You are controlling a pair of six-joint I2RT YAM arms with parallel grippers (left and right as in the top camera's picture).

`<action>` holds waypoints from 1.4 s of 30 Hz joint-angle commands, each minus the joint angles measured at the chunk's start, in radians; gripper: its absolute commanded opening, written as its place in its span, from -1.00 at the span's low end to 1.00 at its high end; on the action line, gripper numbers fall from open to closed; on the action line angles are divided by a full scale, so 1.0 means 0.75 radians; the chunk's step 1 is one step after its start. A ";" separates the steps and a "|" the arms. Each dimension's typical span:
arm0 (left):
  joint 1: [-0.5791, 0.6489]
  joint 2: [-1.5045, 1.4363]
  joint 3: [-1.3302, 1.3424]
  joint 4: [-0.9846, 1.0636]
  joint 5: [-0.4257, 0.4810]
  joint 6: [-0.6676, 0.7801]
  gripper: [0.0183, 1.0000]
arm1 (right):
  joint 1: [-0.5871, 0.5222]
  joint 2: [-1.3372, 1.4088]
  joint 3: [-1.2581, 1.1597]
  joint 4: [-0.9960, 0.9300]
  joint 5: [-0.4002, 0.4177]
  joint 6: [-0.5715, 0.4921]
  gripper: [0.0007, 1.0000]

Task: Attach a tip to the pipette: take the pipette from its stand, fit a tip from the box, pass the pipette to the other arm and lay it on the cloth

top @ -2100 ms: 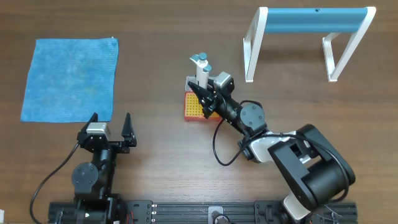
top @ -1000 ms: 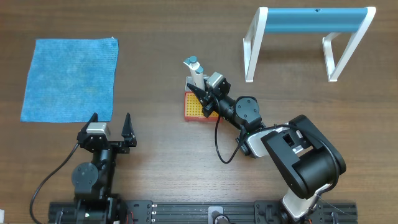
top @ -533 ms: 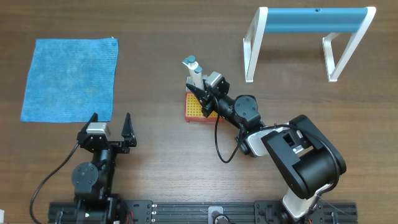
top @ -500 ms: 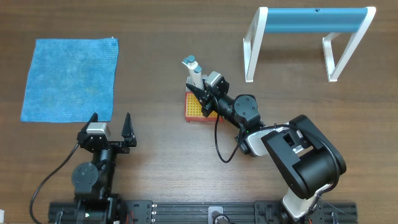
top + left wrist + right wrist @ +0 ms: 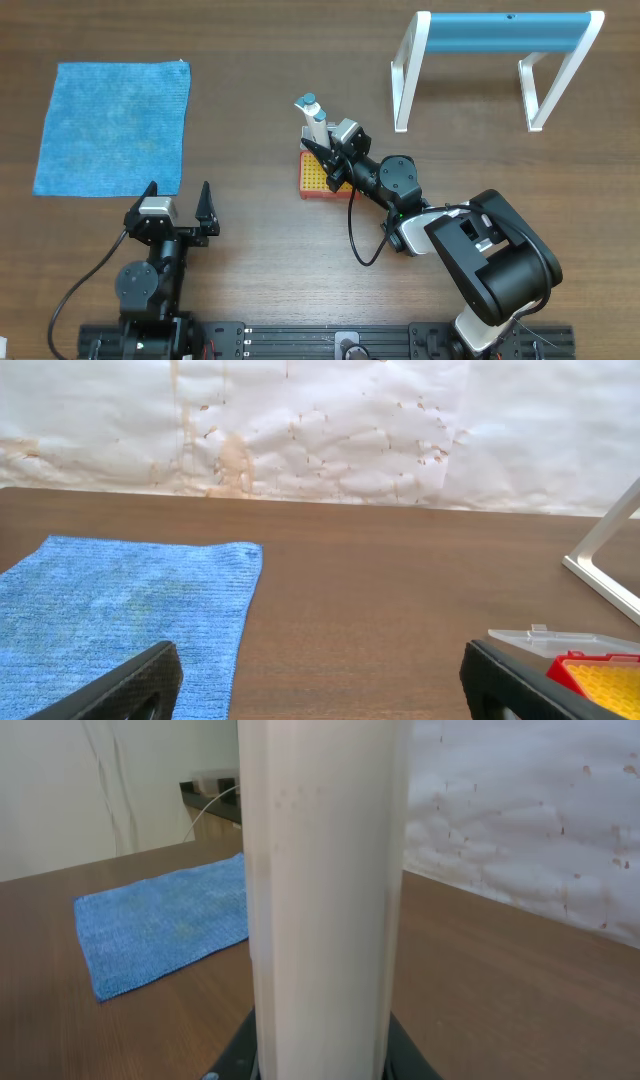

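Pipette upright in the right arm's grasp at the tip box, with the left arm standing off open

The blue cloth (image 5: 112,128) lies flat by the table's (image 5: 260,270) far left corner. The left gripper (image 5: 178,188) sits just nearer than the cloth, by the near left edge, with its fingers spread wide and holding nothing. At mid-table the right gripper (image 5: 328,150) is clamped around the body of the pipette (image 5: 316,115). The pipette's long axis stands roughly vertical, button end up, and the orange tip box (image 5: 316,178) appears to lie directly below its lower end. Whether a tip is seated cannot be told. The next move is probably along that axis, straight down into or up out of the rack. The left arm is well apart, so the handover has not begun. The white and blue stand (image 5: 500,30) sits empty at the far right corner. No legible writing shows.
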 commanded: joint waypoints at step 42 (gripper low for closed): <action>0.009 -0.008 -0.003 -0.005 0.025 0.012 0.79 | 0.215 -0.920 0.661 -2.068 -0.027 0.218 -0.84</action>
